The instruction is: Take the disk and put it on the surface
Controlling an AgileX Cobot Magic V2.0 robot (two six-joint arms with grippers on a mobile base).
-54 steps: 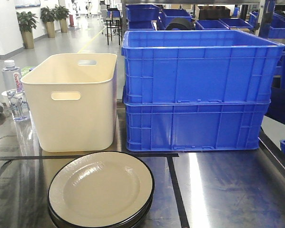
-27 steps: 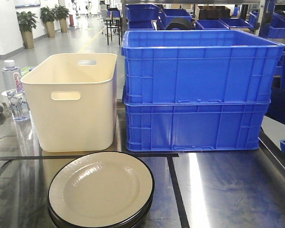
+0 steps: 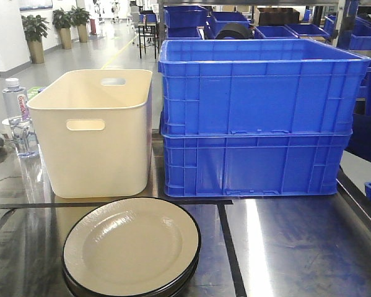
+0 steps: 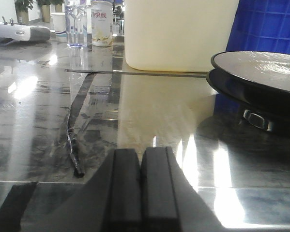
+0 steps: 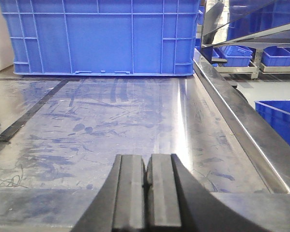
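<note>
A cream disk with a black rim (image 3: 131,247) lies on top of a small stack of like plates, at the near left of the dark glossy surface (image 3: 296,247). In the left wrist view the disk (image 4: 261,70) shows at the right, ahead of and to the right of my left gripper (image 4: 141,154), which is shut and empty, low over the surface (image 4: 48,121). My right gripper (image 5: 146,159) is also shut with nothing in it, over bare metal surface (image 5: 111,121) in front of the blue crates. Neither gripper shows in the front view.
A cream plastic bin (image 3: 92,130) stands behind the disk, with two stacked blue crates (image 3: 259,117) to its right. A water bottle (image 3: 17,117) and a grey device (image 4: 19,32) sit at the far left. A raised metal edge (image 5: 241,121) bounds the table's right side.
</note>
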